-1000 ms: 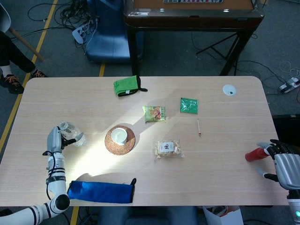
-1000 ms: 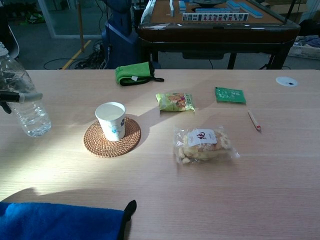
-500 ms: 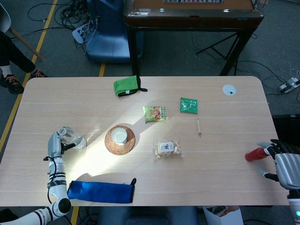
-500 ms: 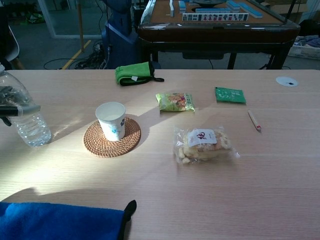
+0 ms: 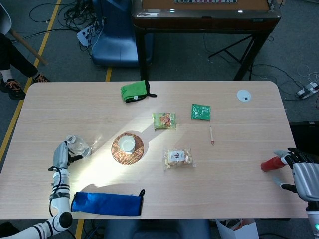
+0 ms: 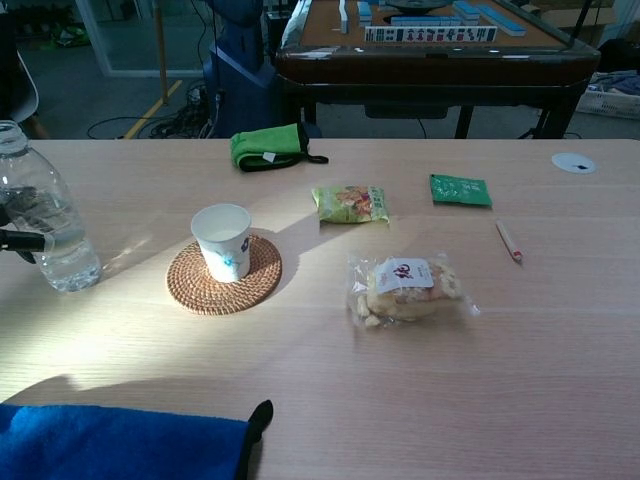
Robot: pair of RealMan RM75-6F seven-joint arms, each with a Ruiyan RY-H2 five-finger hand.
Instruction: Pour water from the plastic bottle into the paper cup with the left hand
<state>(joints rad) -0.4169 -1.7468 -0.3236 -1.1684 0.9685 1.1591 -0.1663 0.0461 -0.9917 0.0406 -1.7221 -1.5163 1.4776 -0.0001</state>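
Observation:
The clear plastic bottle stands upright on the table at the far left, partly filled with water. My left hand is at its left side and holds it, with a finger lying across the bottle's front low down. The white paper cup sits upright on a round woven coaster, to the right of the bottle and apart from it. My right hand is held above the table's right edge with its fingers apart, holding nothing.
A red object lies by the right hand's fingertips. A blue pouch lies along the front edge. Two snack bags, a green packet, a pencil and a green cloth lie further out.
The left hand has lowered the bottle from above the table until it stands upright on it. Its finger now lies lower on the bottle. The right hand has not moved.

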